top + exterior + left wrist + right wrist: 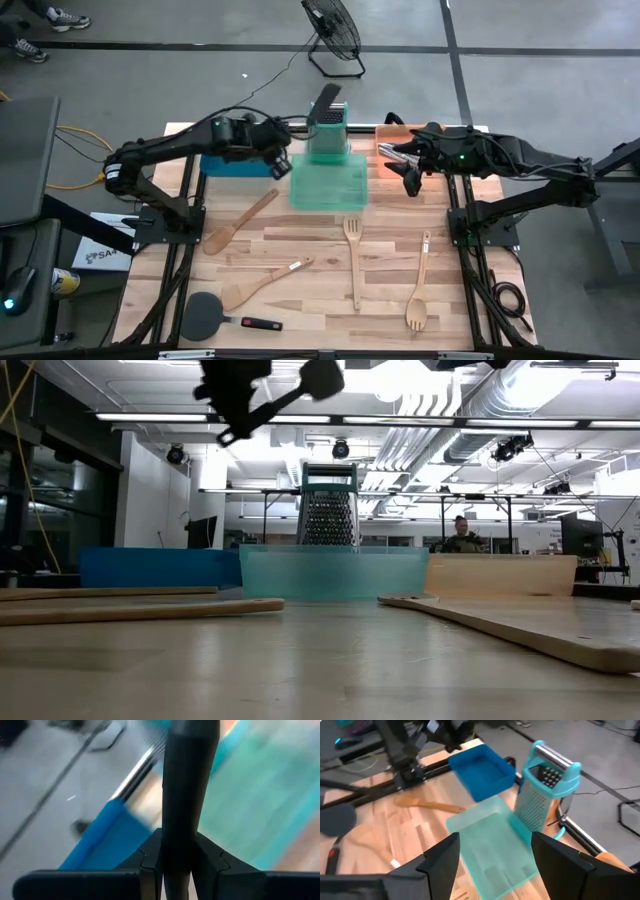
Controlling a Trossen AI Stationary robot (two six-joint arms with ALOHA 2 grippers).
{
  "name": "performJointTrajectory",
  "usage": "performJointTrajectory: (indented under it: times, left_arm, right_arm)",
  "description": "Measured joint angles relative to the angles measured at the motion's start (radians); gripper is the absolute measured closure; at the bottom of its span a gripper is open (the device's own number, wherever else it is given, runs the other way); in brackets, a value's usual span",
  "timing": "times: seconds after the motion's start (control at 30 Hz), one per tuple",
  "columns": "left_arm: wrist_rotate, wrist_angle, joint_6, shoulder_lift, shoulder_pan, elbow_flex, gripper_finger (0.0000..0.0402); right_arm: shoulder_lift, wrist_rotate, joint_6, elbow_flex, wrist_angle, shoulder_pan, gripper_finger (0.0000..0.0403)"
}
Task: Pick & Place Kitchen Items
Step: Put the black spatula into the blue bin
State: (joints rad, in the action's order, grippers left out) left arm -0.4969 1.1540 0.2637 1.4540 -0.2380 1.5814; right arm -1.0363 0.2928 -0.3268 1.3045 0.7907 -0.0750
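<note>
Black and long, the plastic utensil handle (187,795) sits clamped in the left gripper (279,160) above the far edge, by the see-through green tray (329,183), and could slip out crooked, while the right gripper (411,172) hangs apart, empty.

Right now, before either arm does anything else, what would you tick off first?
1. Left gripper shut on a dark handle: ok, the fingers pinch it on both sides.
2. What that utensil is: cannot tell, though its broad dark head shows.
3. Right gripper open and empty: ok, nothing sits between its fingers.
4. Green tray bare to receive an item: ok, its floor looks bare.
5. Box grater upright behind the green tray: ok.
6. Wooden utensils and black spatula lying loose on the table: ok, none overlap.
</note>
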Motion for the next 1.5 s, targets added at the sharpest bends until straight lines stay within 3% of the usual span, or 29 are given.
performJointTrajectory:
  times: [0.2, 0.4, 0.6, 0.87, 1.1, 1.5]
  left_arm:
    - [-0.163, 0.244, 0.008, 0.000, -0.037, -0.002, 0.0339]
    - [-0.265, 0.327, 0.055, -0.009, -0.108, -0.043, 0.0339]
    - [-0.317, 0.295, 0.033, -0.009, -0.215, -0.158, 0.0339]
    - [-0.206, 0.121, -0.102, -0.008, -0.324, -0.373, 0.0339]
    - [-0.116, 0.015, -0.135, -0.008, -0.425, -0.530, 0.0339]
    - [-0.008, -0.115, -0.282, -0.008, -0.540, -0.633, 0.0339]
  right_arm:
    - [0.000, 0.067, -0.047, 0.000, -0.005, 0.000, 0.0165]
    - [-0.001, 0.109, -0.068, 0.000, -0.034, 0.000, 0.0165]
    - [-0.001, 0.169, -0.079, 0.000, -0.034, 0.000, 0.0165]
    - [-0.002, 0.180, -0.102, 0.000, -0.034, 0.000, 0.0165]
    - [-0.002, 0.180, -0.115, 0.000, -0.034, 0.000, 0.0165]
    - [-0.007, 0.181, -0.115, 0.000, -0.034, 0.000, 0.0165]
